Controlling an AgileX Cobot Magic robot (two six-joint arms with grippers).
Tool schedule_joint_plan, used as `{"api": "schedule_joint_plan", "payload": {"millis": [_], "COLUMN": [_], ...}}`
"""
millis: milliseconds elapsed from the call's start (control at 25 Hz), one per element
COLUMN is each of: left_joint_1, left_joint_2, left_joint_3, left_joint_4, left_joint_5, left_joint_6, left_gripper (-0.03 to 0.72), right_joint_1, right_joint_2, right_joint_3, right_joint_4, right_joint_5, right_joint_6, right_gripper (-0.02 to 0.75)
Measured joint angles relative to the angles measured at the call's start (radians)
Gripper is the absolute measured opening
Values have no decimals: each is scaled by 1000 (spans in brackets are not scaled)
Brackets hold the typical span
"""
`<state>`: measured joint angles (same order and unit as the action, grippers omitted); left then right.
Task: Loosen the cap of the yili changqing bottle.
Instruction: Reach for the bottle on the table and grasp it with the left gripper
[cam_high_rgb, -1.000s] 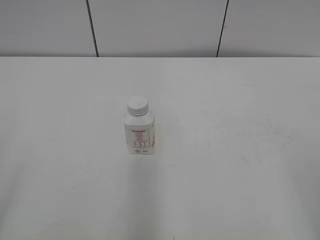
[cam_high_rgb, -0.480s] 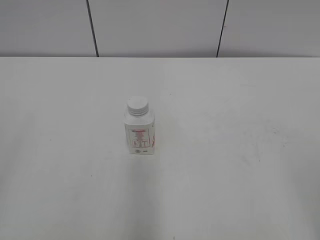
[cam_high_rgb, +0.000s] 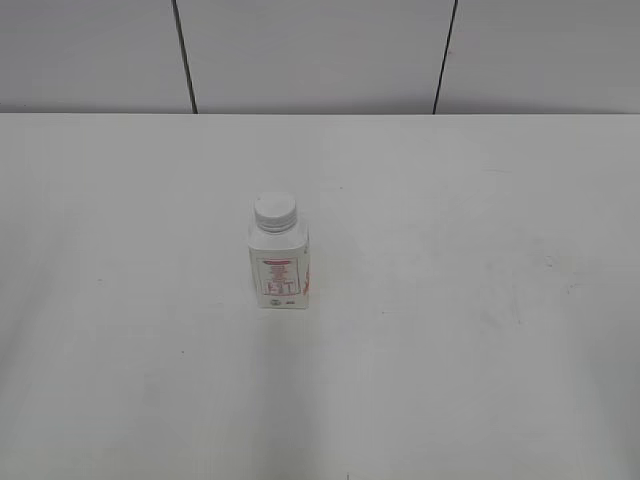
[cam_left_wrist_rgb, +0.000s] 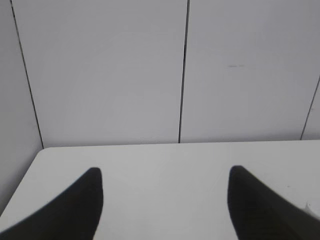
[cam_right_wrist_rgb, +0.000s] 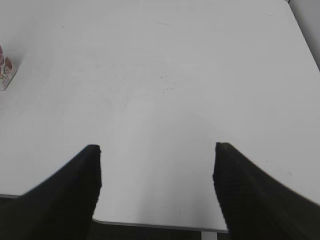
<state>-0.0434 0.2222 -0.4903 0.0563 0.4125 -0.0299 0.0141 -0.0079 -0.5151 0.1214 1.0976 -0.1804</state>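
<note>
Standing upright left of the exterior frame's centre, the yili changqing bottle (cam_high_rgb: 279, 265) rested on the white table (cam_high_rgb: 470, 330) with the cap (cam_high_rgb: 274, 211) seated on its neck. Only its lower corner showed at the left edge of the right wrist view. The left gripper (cam_left_wrist_rgb: 165, 175) was spread wide over bare tabletop near the wall panels (cam_left_wrist_rgb: 100, 70). The right gripper (cam_right_wrist_rgb: 156, 150) was likewise spread wide, holding nothing, above the table's near edge.
</note>
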Motion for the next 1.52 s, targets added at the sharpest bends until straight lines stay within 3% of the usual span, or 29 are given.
{"api": "schedule_joint_plan", "payload": {"millis": [320,1000,1520], "left_joint_1": [0,0,0], "left_joint_2": [116,636,865], "left_joint_3": [1,1,2], "left_joint_4": [28,41,40], "left_joint_5": [-171,-658,-766], "left_joint_6": [0,0,0], "left_gripper": [481,481,481], "right_joint_1": [0,0,0], "right_joint_2": [0,0,0], "right_joint_3": [0,0,0], "right_joint_4": [0,0,0], "right_joint_5": [0,0,0], "right_joint_6": [0,0,0], "right_gripper": [555,555,555]}}
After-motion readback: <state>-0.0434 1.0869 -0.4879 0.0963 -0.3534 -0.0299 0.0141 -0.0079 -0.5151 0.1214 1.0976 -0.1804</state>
